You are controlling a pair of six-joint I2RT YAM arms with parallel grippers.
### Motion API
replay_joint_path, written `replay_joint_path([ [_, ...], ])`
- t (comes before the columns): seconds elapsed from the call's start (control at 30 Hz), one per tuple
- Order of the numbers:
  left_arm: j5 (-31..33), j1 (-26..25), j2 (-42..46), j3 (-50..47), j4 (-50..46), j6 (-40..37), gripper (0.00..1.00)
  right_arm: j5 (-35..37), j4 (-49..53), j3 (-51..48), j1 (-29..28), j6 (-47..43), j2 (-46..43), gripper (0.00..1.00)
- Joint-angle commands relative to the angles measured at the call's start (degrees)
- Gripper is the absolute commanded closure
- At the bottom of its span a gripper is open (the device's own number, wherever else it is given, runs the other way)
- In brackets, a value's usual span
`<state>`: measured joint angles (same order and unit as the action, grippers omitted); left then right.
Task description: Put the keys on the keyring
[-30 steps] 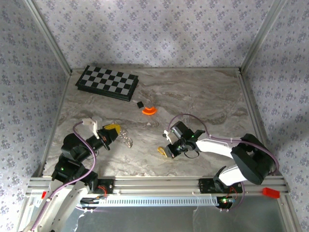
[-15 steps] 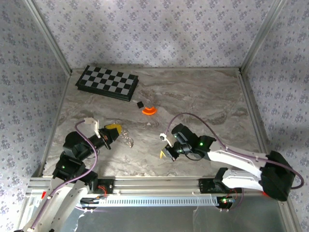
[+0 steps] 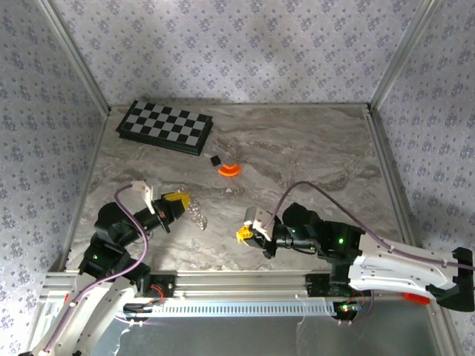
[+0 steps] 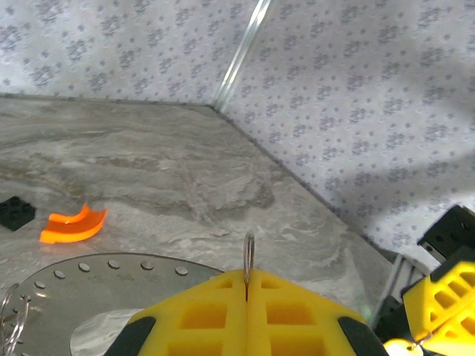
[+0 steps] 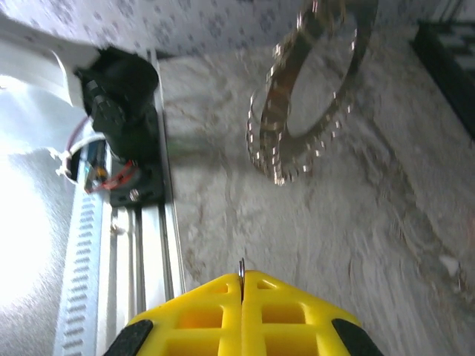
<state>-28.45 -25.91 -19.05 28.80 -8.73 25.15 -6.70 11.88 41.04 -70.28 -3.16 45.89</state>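
Left claw (image 3: pixel 178 198): clamped on keyring (image 3: pixel 196 215) rim, ring edge-on in its grip.
Right claw (image 3: pixel 242 235): closed on key (image 5: pixel 241 265); keyring at its 10 o'clock.
Key handling: probably light, stiff, slippery; pinch its flat head.
Keyring handling: likely springy; grip rim.

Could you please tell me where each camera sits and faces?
Top external: above and behind, looking down on the table; left arm, right arm show.
Left wrist: on the left gripper, facing the far-right corner; shut fingers show.
Right wrist: on the right gripper, facing the left arm's base; shut fingers show.
Shared: top and right wrist see the keyring.
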Motion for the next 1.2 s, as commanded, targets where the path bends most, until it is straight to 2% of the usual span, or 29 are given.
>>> replay_joint_path([
  [0.0, -5.68, -0.95, 1.46, 4.53, 6.31, 0.41, 1.00, -5.99, -2.84, 3.88, -0.38, -0.68, -2.93, 1.00],
  [0.13, -9.08, -2.75, 1.73, 5.20, 8.08, 0.61, 1.00, -14.17, -5.47, 3.96, -0.43, 0.45, -7.79, 1.00],
  [0.33, -11.31, -7.81, -0.85, 5.61, 10.62, -0.66, 1.00, -17.33, -12.45, 1.77, -0.29, 4.31, -10.86, 1.00],
  [0.43, -10.00, -12.84, -2.38, 7.02, 9.20, -4.46, 1.00, -14.27, -10.55, 2.81, -0.30, 5.09, -10.41, 1.00],
  [0.6, -5.67, -21.36, -6.58, 10.30, 3.24, -12.43, 1.00, -6.22, -1.00, 6.80, -0.30, 4.04, -8.48, 1.00],
  [0.73, -0.81, -27.64, -8.44, 10.55, 1.40, -17.44, 1.00, -2.93, 1.04, 7.89, -0.21, 4.57, -8.21, 1.00],
  [0.87, 0.50, -30.36, -8.88, 9.48, 2.35, -19.61, 1.00, -1.80, -2.34, 6.08, -0.28, 8.15, -8.18, 1.00],
  [1.17, -0.07, -31.81, -11.16, 9.44, 2.99, -21.54, 1.00, 2.10, -4.49, 4.08, -3.02, 12.64, -6.79, 1.00],
])
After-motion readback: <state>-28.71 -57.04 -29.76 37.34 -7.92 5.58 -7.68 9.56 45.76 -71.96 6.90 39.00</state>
